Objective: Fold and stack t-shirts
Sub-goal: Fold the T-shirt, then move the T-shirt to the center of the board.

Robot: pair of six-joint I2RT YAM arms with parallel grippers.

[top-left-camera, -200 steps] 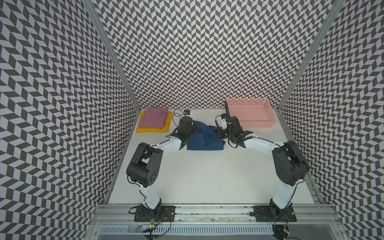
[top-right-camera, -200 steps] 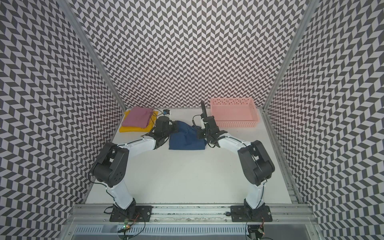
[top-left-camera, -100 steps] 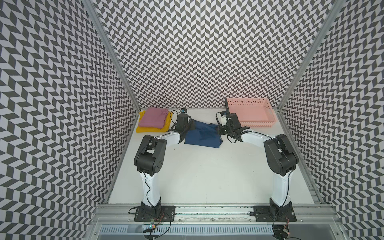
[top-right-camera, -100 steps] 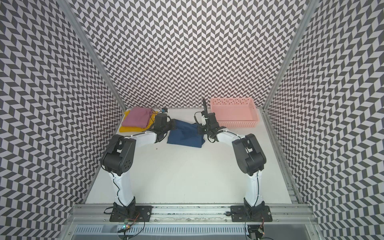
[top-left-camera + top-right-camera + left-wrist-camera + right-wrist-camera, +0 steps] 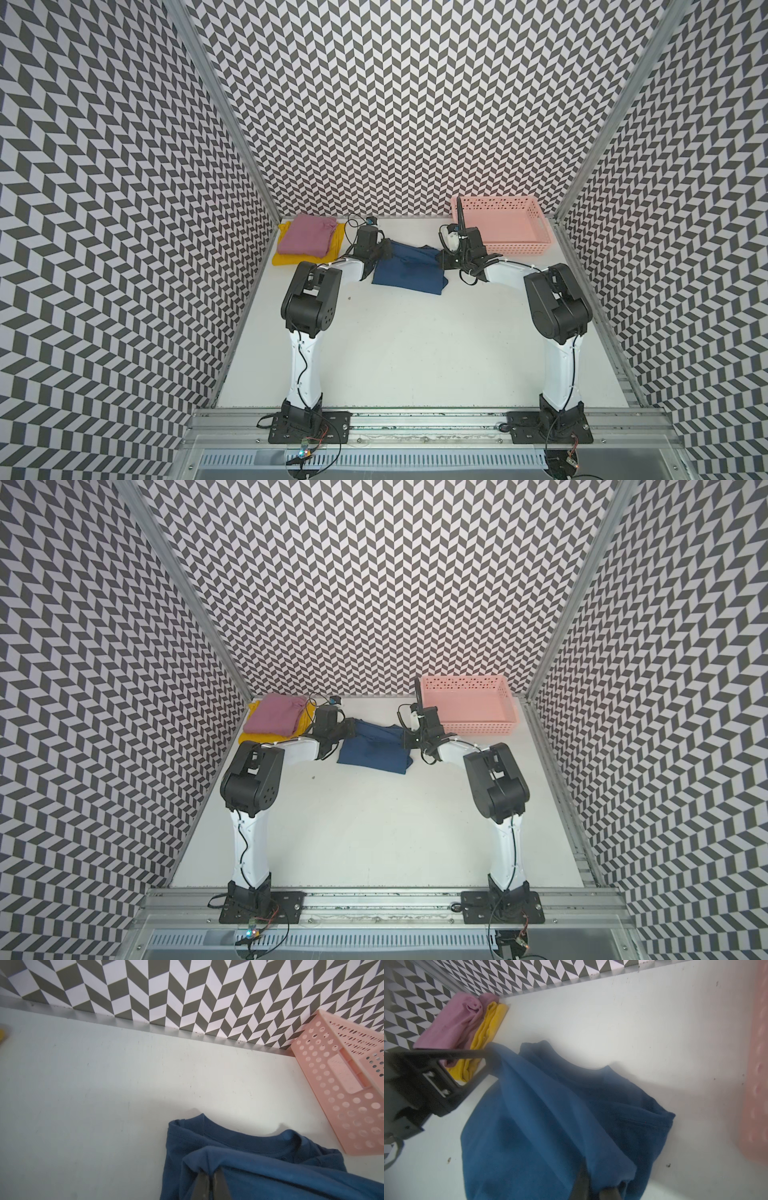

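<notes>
- Upper left: mauve-pink t-shirt (image 5: 307,235) lies folded on yellow t-shirt (image 5: 284,259), apparently done.
- Centre: left fingers (image 5: 202,1186) and right fingers (image 5: 583,1184) clench navy t-shirt (image 5: 409,270), seemingly mid-fold; stacking remains.

No legible text, brand, number or sign anywhere. Only a pale rectangular sticker (image 5: 344,1076) on the end wall of the pink perforated plastic basket (image 5: 353,1120), its print too faint to read.

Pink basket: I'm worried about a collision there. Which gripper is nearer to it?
Right. The right gripper holds the navy shirt just beside the pink basket, at its near corner; the left gripper holds the shirt's opposite edge, by the mauve-pink and yellow stack.
</notes>
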